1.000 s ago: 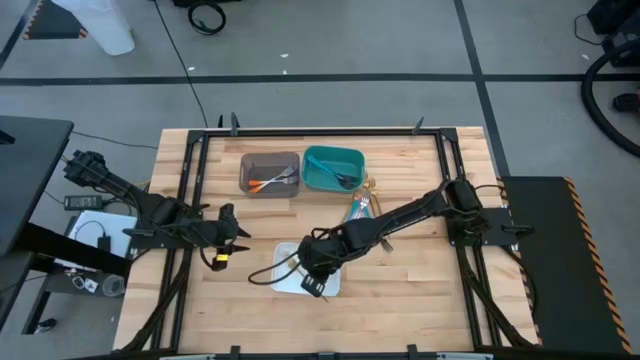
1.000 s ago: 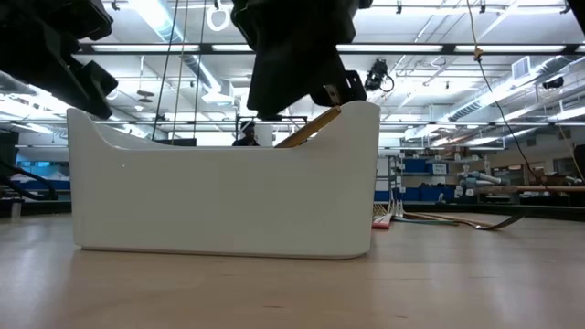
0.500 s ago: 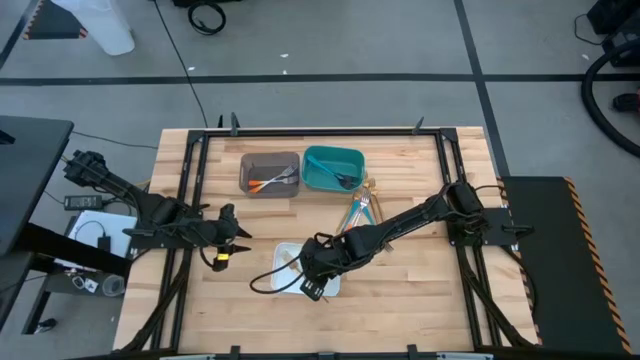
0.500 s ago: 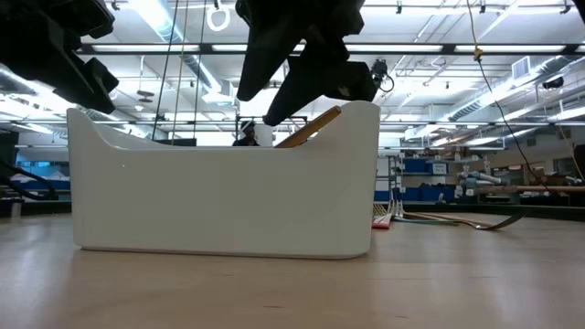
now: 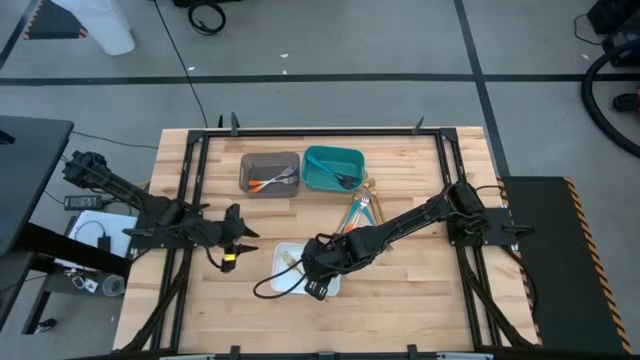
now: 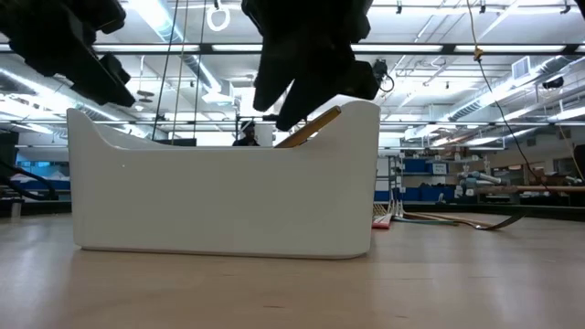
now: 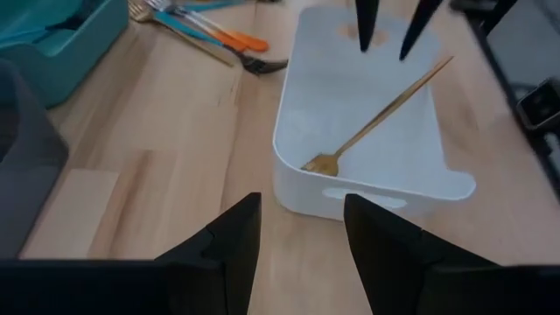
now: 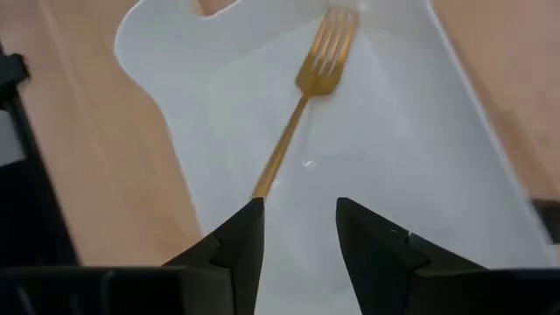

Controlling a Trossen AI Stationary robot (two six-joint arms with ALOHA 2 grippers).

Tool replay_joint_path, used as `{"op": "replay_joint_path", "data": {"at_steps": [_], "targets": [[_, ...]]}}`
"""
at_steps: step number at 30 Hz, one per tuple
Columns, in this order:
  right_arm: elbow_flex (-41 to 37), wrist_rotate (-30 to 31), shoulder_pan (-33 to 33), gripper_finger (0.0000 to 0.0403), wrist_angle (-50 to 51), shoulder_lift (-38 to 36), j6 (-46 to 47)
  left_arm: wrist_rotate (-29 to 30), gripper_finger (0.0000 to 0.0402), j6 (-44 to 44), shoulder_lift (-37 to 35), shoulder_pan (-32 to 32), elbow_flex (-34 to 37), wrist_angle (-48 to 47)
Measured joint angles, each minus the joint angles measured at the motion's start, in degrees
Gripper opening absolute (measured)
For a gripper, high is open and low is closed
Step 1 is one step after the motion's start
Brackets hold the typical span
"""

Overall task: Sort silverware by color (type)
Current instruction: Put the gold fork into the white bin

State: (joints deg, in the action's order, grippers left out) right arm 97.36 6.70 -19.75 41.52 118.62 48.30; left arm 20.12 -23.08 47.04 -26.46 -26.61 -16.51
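Note:
A gold fork (image 8: 297, 105) lies in the white tray (image 8: 411, 131). Its tines rest on the tray floor and its handle end (image 6: 320, 122) leans on the tray's near wall. My right gripper (image 8: 300, 219) hovers open just above the fork in the tray (image 5: 283, 250) and touches nothing. My left gripper (image 7: 300, 210) is open, low over the table to the left of the tray (image 7: 367, 197). The other silverware (image 5: 360, 210), with orange, teal and gold handles, lies in a loose pile on the wood between the tray and the teal bin.
A grey bin (image 5: 270, 172) with orange-handled pieces and a teal bin (image 5: 333, 167) with teal pieces stand side by side toward the far edge. A dark cable loop (image 5: 265, 288) lies by the tray's near left corner. Bare wood lies near and right of the tray.
My right gripper has shifted a little toward the near edge above the tray and turned slightly. My left gripper has moved a short way toward the tray. The gold fork has stayed where it was, leaning on the tray's wall.

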Motion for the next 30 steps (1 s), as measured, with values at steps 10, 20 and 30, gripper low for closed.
{"op": "replay_joint_path", "data": {"at_steps": [10,20,30], "targets": [[0.0,5.1,-1.1,0.0154,6.7,-2.1,-5.0,-0.8,0.0173,4.3,15.3,-0.1,-9.6,0.1],[-0.3,17.4,-4.2,0.0153,11.6,-6.7,-10.4,-0.9,0.0173,8.2,25.3,-0.1,-16.4,2.3],[-7.6,24.7,-7.1,0.0153,11.6,-10.8,-11.0,-3.0,0.0173,14.2,36.1,0.4,-24.9,1.2]]}}
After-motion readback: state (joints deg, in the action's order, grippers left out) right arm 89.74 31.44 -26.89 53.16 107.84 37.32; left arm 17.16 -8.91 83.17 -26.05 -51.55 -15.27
